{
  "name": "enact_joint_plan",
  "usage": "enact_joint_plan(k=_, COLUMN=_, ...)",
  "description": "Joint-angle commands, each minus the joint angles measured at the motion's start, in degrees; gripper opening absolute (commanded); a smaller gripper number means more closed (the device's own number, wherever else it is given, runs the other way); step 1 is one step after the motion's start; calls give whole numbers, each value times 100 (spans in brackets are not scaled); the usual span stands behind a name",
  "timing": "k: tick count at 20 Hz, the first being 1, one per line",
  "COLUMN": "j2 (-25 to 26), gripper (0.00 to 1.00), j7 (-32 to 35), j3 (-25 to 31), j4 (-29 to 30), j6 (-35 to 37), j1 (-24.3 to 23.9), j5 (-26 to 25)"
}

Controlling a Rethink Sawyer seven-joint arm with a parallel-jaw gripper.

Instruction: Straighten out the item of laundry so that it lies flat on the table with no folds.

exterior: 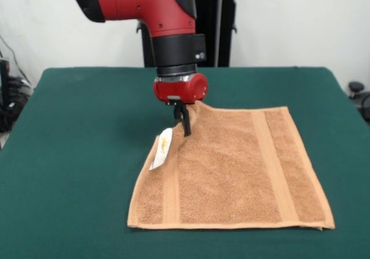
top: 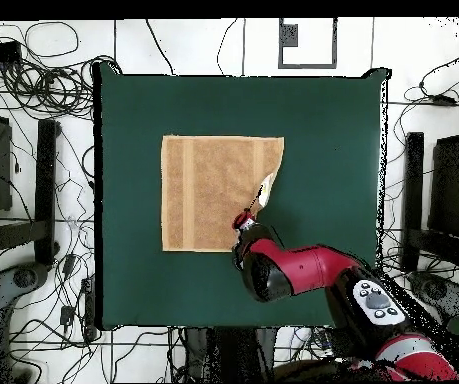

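Observation:
The orange-tan towel (exterior: 243, 172) lies mostly flat on the green table (exterior: 81, 132), right of centre in the front view. Its far left corner is pulled up and folded inward, so the white tag (exterior: 162, 149) shows on the turned-over left edge. My gripper (exterior: 184, 122) points down at a tilt at that raised corner and is shut on the towel's cloth. In the overhead view the towel (top: 208, 190) lies on the table (top: 333, 140) with its near right corner curled under my gripper (top: 247, 219), and the tag (top: 266, 189) shows there.
Woven bands run along the towel's left and right sides. The robot's black pedestal (exterior: 217, 28) stands behind the table's far edge. Cables and stands (top: 33, 180) surround the table on the floor.

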Motion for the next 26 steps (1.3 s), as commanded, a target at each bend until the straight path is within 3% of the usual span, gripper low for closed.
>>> enact_joint_plan(k=1, j2=179, gripper=0, j7=-286, j3=52, j4=-371, j6=978, j1=363, j5=60)
enact_joint_plan(k=9, j2=-27, gripper=0, j7=-449, j3=319, j4=-257, j6=2129, j1=250, j5=473)
enact_joint_plan(k=14, j2=-570, gripper=0, j7=-606, j3=286, j4=-153, j6=3090, j1=344, j5=873)
enact_joint_plan(k=21, j2=-834, gripper=0, j7=-722, j3=482, j4=-86, j6=3582, j1=250, j5=1055)
enact_joint_plan(k=25, j2=-771, gripper=0, j7=-740, j3=582, j4=-115, j6=3462, j1=161, j5=937)
enact_joint_plan(k=26, j2=-752, gripper=100, j7=-706, j3=582, j4=-123, j6=3364, j1=155, j5=870)
